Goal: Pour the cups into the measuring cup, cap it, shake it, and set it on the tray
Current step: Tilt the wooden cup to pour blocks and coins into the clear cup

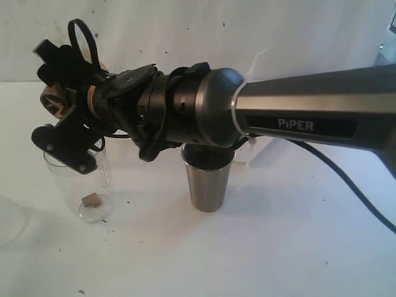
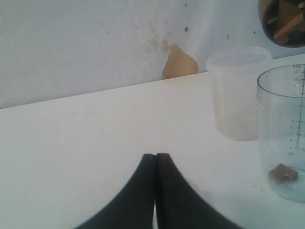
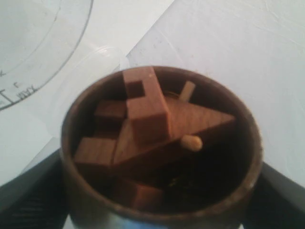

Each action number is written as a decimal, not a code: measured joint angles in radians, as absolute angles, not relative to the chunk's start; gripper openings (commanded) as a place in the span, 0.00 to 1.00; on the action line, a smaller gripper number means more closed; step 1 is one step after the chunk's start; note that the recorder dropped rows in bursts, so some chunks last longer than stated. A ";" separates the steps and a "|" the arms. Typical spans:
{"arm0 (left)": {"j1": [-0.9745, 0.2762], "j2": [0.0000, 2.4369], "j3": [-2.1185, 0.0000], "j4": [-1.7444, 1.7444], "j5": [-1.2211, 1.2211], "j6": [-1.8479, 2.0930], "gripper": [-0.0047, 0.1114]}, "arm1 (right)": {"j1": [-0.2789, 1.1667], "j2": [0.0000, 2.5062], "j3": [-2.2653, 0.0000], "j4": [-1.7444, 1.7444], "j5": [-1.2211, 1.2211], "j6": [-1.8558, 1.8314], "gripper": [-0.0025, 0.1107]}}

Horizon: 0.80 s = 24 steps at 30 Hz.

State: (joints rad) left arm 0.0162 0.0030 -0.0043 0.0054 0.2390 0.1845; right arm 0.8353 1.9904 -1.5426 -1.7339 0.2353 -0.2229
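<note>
the right gripper [image 1: 62, 104] reaches across to the nine o'clock side of the exterior view, its fingers spread wide and clamped on the copper-coloured cup [image 3: 95, 210]. the cup hangs at about eleven o'clock above the measuring cup [image 1: 86, 179] and looks tipped over, though the arm hides most of it. inside it are wooden blocks [image 3: 147, 114] and a pale peg [image 3: 191, 142]. one small block [image 1: 91, 200] lies on the measuring cup's floor. the steel tumbler [image 1: 208, 185] stands upright at three o'clock of the measuring cup, apart from it. the left gripper [image 2: 155, 191] has its fingers pressed together, empty.
</note>
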 measured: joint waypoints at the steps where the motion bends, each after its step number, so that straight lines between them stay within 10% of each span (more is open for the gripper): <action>1: 0.016 0.003 -0.004 0.005 0.239 0.185 0.05 | 0.835 1.990 -1.543 -1.734 0.235 -0.237 0.02; 24: 0.016 0.003 -0.004 0.005 0.239 0.185 0.05 | 0.836 2.001 -1.543 -1.735 0.264 -0.350 0.02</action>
State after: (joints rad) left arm 0.0162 0.0030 -0.0043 0.0054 0.2390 0.1845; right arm 0.8360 2.0008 -1.5426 -1.7348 0.2636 -0.3504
